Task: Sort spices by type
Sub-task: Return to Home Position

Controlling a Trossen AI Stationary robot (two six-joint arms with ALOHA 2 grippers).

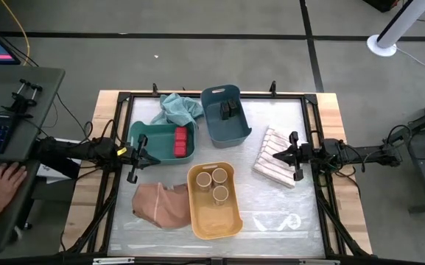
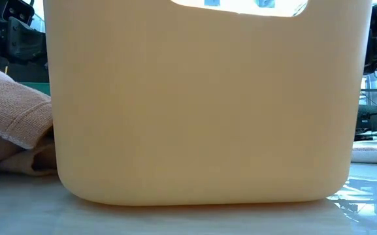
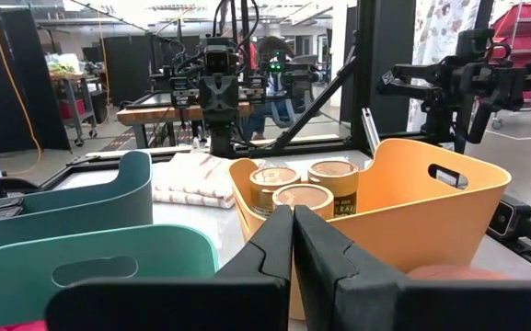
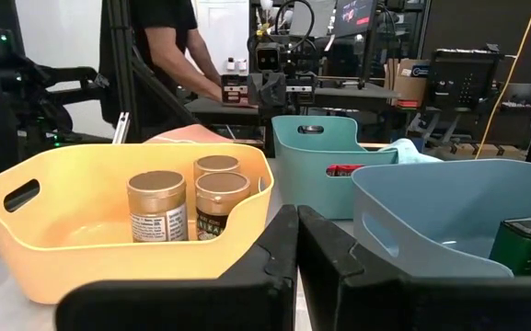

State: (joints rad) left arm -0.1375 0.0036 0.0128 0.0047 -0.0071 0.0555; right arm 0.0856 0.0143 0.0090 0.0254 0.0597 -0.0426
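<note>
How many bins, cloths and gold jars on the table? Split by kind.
Bins: 3 (green bin, blue bin, orange bin)
Cloths: 3 (teal cloth, striped cloth, pink cloth)
Gold jars: 3, all in the orange bin
Total: 9

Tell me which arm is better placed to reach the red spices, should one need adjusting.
Likely left: the left gripper sits beside the green bin holding the red spices; the right gripper waits beyond, by the striped cloth.
</note>
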